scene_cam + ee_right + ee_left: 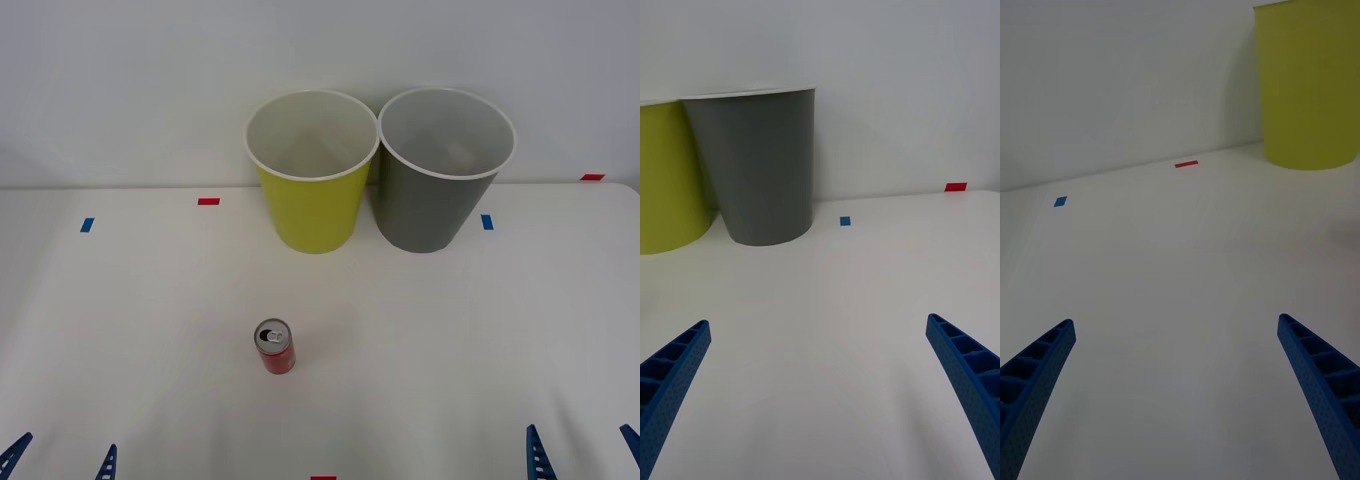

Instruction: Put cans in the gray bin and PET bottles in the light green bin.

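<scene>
While both hands wait spread at near worktop [120, 320] edge, left hand [62, 462] nearest small red drink can [274, 347]: grasp upright body, carry over yellow-green bin [310, 215] to dark gray round bin [430, 210]; right hand [583, 455] idle.

Right gripper [820, 397]: two blue ribbed fingers [674, 375] spread wide apart, nothing between them, held over bare white table [827, 315]. Gray bin [760, 169]: tall, tapered, dark gray, white rim, standing upright on the table at the wall. Light green bin [666, 180]: yellow-green, partly cut by the edge, just beside the gray bin. Blue tape mark [845, 221]: near the gray bin's base. Red tape mark [956, 187]: at the table's far edge
</scene>
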You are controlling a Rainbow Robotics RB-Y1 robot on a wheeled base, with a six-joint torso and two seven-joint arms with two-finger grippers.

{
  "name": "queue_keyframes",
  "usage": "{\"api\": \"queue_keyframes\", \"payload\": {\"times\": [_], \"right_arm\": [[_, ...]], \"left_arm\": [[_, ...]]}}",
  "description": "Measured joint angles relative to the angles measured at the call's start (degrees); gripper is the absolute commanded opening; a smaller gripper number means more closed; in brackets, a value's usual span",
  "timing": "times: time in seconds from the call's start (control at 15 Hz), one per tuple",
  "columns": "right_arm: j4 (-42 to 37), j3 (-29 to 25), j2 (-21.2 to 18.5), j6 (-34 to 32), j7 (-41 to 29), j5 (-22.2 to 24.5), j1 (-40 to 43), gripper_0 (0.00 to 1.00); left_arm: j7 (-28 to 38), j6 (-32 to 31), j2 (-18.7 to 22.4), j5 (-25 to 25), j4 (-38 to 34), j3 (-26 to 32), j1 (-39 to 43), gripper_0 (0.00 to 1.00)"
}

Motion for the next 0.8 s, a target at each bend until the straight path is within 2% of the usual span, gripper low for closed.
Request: {"api": "queue_keyframes", "payload": {"times": [0.33, 0.8], "right_arm": [[0.0, 0.0, 0.0, 0.0, 0.0, 0.0, 0.0, 1.00], [0.0, 0.0, 0.0, 0.0, 0.0, 0.0, 0.0, 1.00]], "left_arm": [[-0.4, -7.0, 11.4, 6.3, 8.0, -5.8, -9.2, 0.93], [-2.3, -8.5, 19.0, 6.6, 10.8, -15.4, -19.5, 0.93]]}}
